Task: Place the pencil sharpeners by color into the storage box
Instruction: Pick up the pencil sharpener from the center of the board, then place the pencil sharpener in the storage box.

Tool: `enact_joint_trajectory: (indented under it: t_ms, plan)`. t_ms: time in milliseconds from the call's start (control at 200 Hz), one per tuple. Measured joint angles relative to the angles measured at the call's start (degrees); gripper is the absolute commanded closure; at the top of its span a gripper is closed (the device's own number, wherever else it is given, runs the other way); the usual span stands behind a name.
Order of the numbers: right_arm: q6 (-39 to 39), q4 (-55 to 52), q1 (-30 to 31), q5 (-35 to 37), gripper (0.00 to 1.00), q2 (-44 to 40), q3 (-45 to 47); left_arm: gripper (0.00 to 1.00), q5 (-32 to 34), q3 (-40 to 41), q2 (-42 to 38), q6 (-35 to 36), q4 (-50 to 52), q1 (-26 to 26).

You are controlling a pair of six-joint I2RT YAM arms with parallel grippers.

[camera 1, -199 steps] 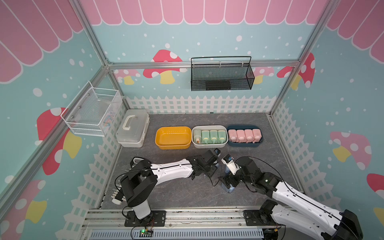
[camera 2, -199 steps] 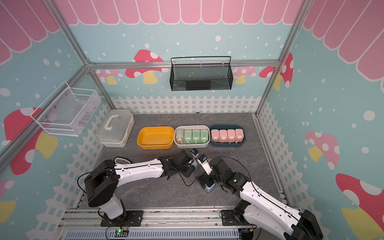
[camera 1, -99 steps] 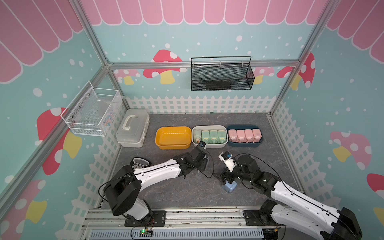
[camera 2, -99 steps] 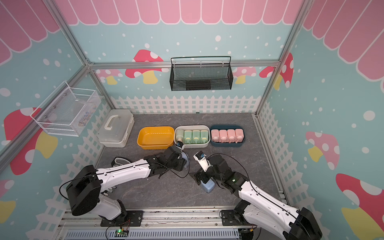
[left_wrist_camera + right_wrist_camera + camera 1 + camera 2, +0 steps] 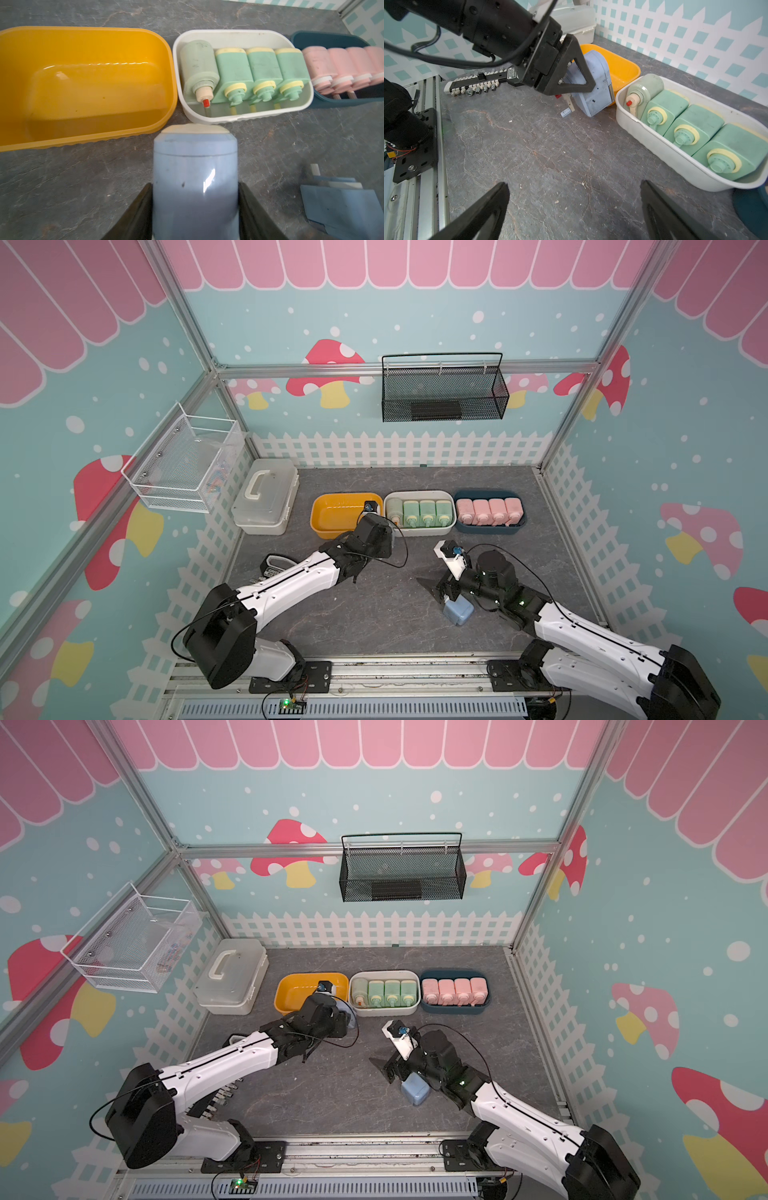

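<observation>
So the blue sharpener (image 5: 195, 166) is clamped between the black fingers (image 5: 143, 207) of the left gripper (image 5: 195, 187), right at the near right corner of the yellow bin (image 5: 332, 510). Its cream end points at the gap between that bin and the white bin (image 5: 419, 531). It's a boxy, rounded matte plastic thing, a bit scuffed, with a little crank hanging off its underside. There's a small printed sticker on its side in the right wrist view, but it's too tiny to read. A second blue sharpener (image 5: 457, 612) lies on the grey marbled tabletop (image 5: 374, 614), nearer and off to the right, just beside the right gripper (image 5: 574, 186), whose fingers are spread wide over bare table. The yellow bin is glossy with a ribbed lip. The white bin holds four green sharpeners (image 5: 264, 66) in a row: three are mint with pale yellow ends and collars, and the leftmost is a duller sage with a cream neck and a red knob. To the right, the dark blue bin (image 5: 490, 529) has four pink sharpeners (image 5: 488, 510) packed side by side. At the near left there's a socket rail (image 5: 477, 83) with a label that looks like GREENLEE, but it's blurry so don't quote me. Far left sits a cloudy plastic case (image 5: 266, 497) with a handle. A white wire basket (image 5: 183, 464) hangs on the left wall and a black mesh basket (image 5: 442, 393) on the far wall.
</observation>
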State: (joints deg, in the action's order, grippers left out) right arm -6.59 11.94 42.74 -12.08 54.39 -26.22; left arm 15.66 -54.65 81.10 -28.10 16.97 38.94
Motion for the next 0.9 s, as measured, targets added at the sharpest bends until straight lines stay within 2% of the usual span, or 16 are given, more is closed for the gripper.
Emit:
enact_joint_trajectory:
  t_ms: [320,550,901]
  plan:
    - [3.1,2.7,0.0,-2.6,0.01,4.7,-1.8,1.00,-3.3,-4.6,0.0,1.5,0.5,-9.7]
    - [2.9,3.0,0.0,-2.1,0.01,8.9,-5.4,1.00,-3.4,-8.4,3.1,4.3,0.4,-12.4]
    - [-0.8,4.9,0.0,1.0,0.01,9.1,-5.5,1.00,-4.7,-12.5,11.1,5.8,1.0,-17.1]
